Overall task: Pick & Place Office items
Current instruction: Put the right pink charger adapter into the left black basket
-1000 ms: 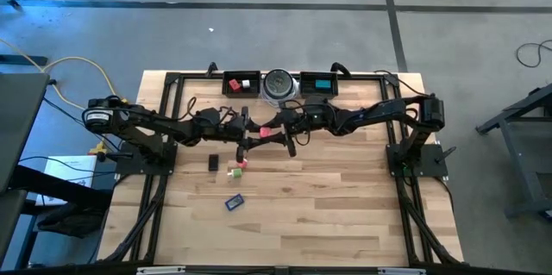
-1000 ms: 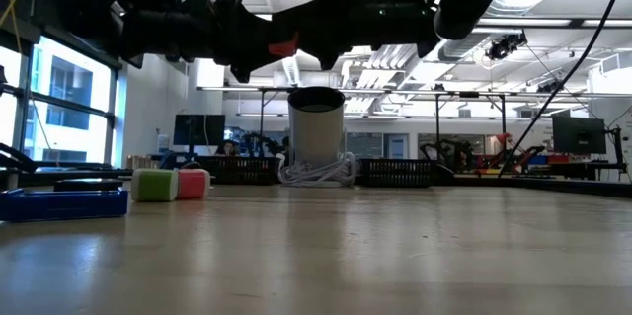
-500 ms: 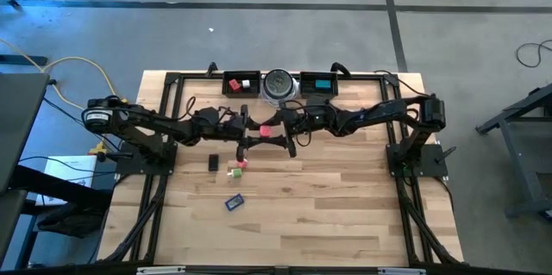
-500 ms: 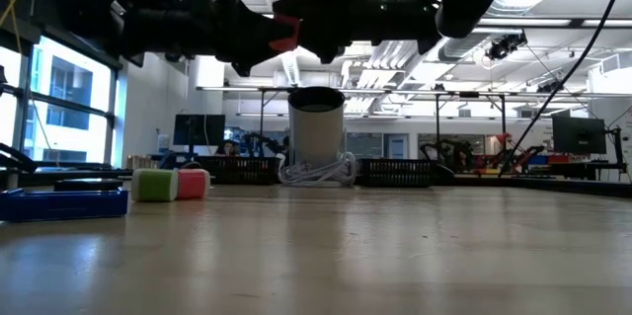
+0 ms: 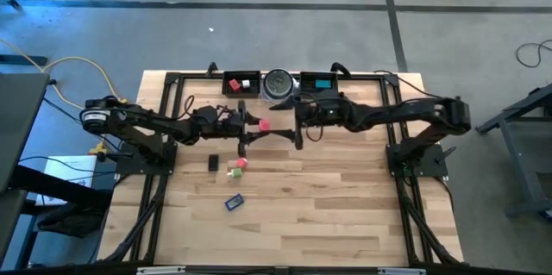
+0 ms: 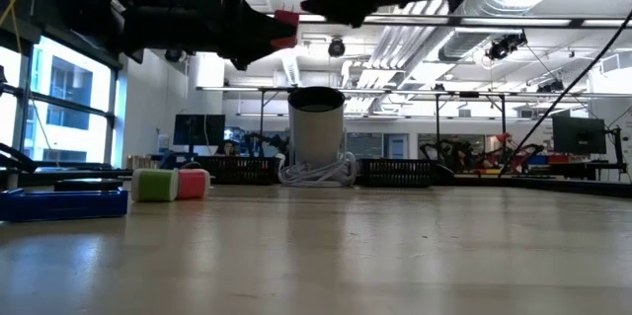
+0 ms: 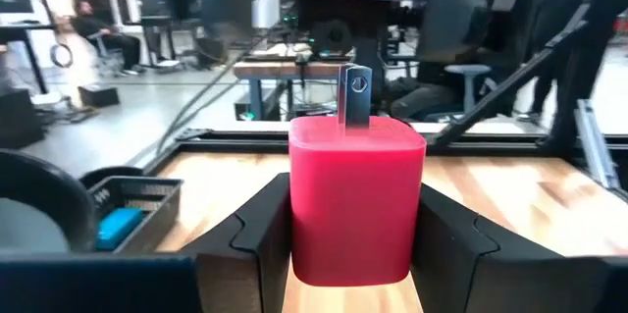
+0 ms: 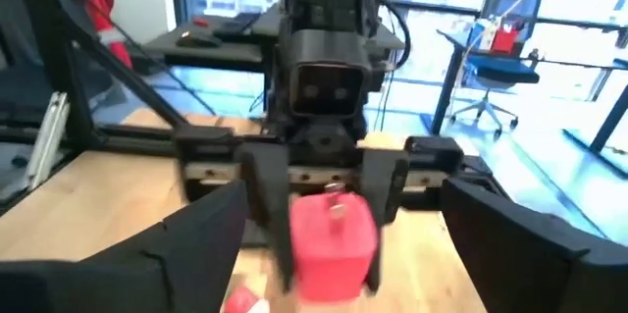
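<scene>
Gripping a smooth, glossy red block [image 7: 356,200] with rounded corners and a small metal tab on its upper face, the left gripper [image 5: 250,125] hangs above the middle of the pale wooden plank worktop [image 5: 328,197], its matte black jaws pressed flat against two sides of the piece. In the right wrist view the same red block [image 8: 334,233] sits between those jaws, facing the camera. The right gripper [image 5: 297,128] is just beside it in the air, jaws spread wide and holding nothing, their dark angular fingers [image 8: 510,230] standing well apart on either side of the block without touching it.

On the worktop below lie a short black bar [image 5: 213,163], a green cube [image 5: 233,172] touching a pink block [image 5: 241,163], and a flat blue piece [image 5: 234,202] nearer the front edge. At the back edge, two long black mesh-walled trays [image 5: 226,84] flank a tall, light-coloured cylinder with an open, dark top; one tray holds a white bit [image 5: 246,84] and a red piece, the other a teal block [image 5: 322,83].
</scene>
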Motion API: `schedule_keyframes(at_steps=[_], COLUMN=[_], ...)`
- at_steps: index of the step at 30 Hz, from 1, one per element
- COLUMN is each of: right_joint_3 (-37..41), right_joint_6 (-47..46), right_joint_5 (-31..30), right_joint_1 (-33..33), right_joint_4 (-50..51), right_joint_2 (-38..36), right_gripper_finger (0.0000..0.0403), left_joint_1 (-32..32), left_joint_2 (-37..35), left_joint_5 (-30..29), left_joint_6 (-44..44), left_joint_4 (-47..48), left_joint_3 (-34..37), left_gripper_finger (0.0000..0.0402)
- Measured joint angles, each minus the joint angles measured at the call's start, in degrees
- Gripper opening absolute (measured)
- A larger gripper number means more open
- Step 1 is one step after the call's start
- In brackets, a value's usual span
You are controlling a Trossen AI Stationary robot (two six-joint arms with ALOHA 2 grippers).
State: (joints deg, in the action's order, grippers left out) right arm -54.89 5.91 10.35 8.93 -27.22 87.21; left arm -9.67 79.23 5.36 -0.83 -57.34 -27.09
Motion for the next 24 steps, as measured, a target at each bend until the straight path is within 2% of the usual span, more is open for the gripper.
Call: schedule_keyframes(at_steps=[4, 7, 12, 15, 19, 24], right_joint_3=[0.0, 0.0, 0.0, 0.7, 4.6, 10.9], right_joint_6=[0.3, 2.1, 4.8, 4.9, 4.0, 0.4], right_joint_5=[-0.6, -4.4, -13.1, -15.9, -18.9, -21.8], right_joint_1=[-0.6, -2.2, -5.6, -6.7, -7.2, -7.2], right_joint_4=[7.2, 12.6, 19.2, 21.3, 21.4, 20.6], right_joint_2=[-4.0, -6.0, -8.9, -10.1, -12.9, -17.7], right_gripper_finger=[0.0314, 0.0307, 0.0296, 0.0292, 0.0287, 0.0286], left_joint_1=[-4.1, -9.1, -17.6, -21.5, -24.8, -27.1], left_joint_2=[-0.5, -0.5, -0.5, -0.5, -0.5, -0.3], left_joint_5=[-0.8, -0.7, 5.5, 8.3, 7.2, 2.6], left_joint_6=[0.3, 2.4, 6.5, 7.8, 7.8, 7.7], left_joint_4=[1.0, 1.9, 2.4, 2.6, 3.4, 3.7], left_joint_3=[0.1, 0.1, 0.2, 0.2, 0.4, 0.4], left_gripper_finger=[0.0147, 0.0147, 0.0147, 0.0147, 0.0147, 0.0147])
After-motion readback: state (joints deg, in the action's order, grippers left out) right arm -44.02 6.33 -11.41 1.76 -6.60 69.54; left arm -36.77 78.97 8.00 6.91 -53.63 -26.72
